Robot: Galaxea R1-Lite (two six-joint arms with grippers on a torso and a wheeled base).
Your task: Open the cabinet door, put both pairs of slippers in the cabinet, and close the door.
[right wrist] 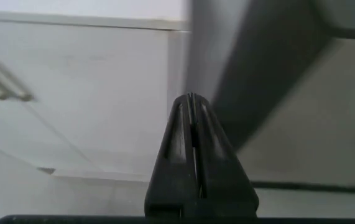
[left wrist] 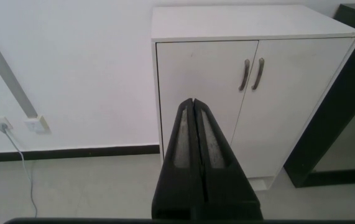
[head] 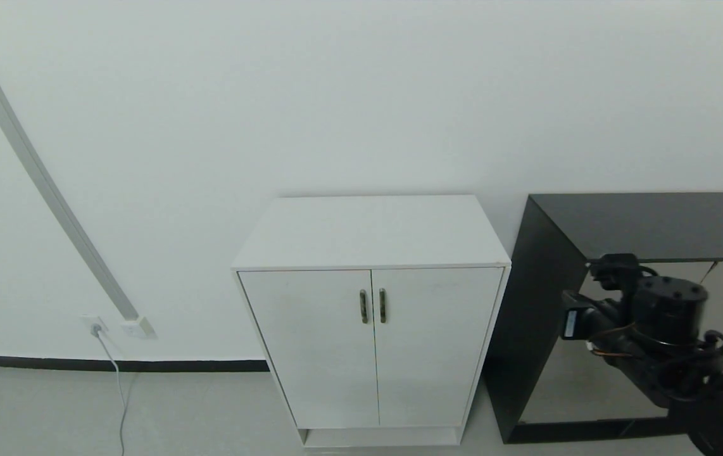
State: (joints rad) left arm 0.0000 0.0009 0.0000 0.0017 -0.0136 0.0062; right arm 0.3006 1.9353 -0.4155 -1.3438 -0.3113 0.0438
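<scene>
The white cabinet [head: 371, 234] stands against the wall with both doors closed. Two metal handles [head: 372, 306] sit side by side at the doors' meeting edge. In the left wrist view my left gripper [left wrist: 193, 102] is shut with nothing held, some way back from the cabinet [left wrist: 252, 93] and facing its left door. My right gripper [right wrist: 193, 98] is also shut and holds nothing. It points at the right edge of the right door [right wrist: 102, 93], with one handle [right wrist: 3, 79] off to the side. The right arm [head: 646, 329] hangs in front of the black cabinet.
A black cabinet [head: 646, 225] stands close beside the white one on the right, its dark side panel [right wrist: 270, 68] near my right gripper. A wall socket [head: 94, 326] with a grey cable and a slanted cable duct [head: 38, 171] are at the left. Bare floor lies before the cabinet.
</scene>
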